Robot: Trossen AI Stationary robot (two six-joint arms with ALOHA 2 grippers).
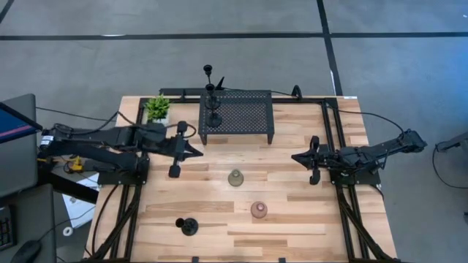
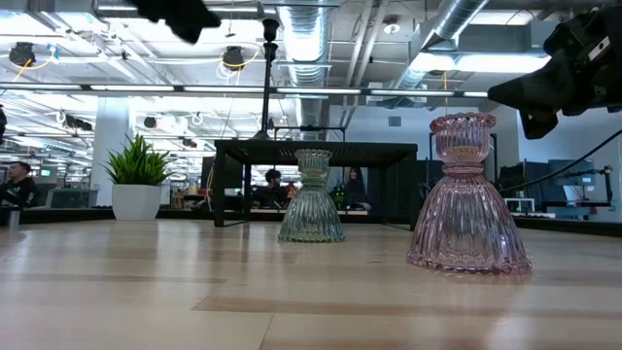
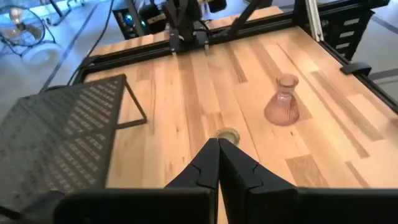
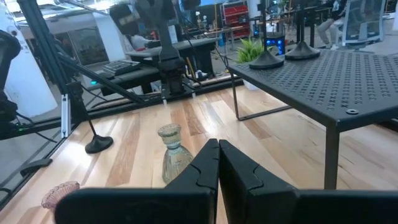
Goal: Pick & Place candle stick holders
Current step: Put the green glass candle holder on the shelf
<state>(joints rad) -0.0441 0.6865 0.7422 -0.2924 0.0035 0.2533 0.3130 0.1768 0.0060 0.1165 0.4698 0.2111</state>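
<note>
Two slim black stemmed holders (image 1: 213,117) stand on their round bases on the left part of the black perforated stand (image 1: 241,117); their bases also show in the right wrist view (image 4: 266,60). A third black holder (image 1: 189,226) stands on the table near its front left. The greenish-grey bell holder (image 1: 235,178) stands mid-table and the pinkish one (image 1: 259,210) nearer the front. My left gripper (image 1: 197,152) is shut and empty, left of the greenish holder. My right gripper (image 1: 296,156) is shut and empty, to its right.
A small green potted plant (image 1: 157,108) stands at the back left beside the stand. Black frame rails (image 1: 333,131) run along the table's sides and back. People sit in the room behind the table (image 2: 274,185).
</note>
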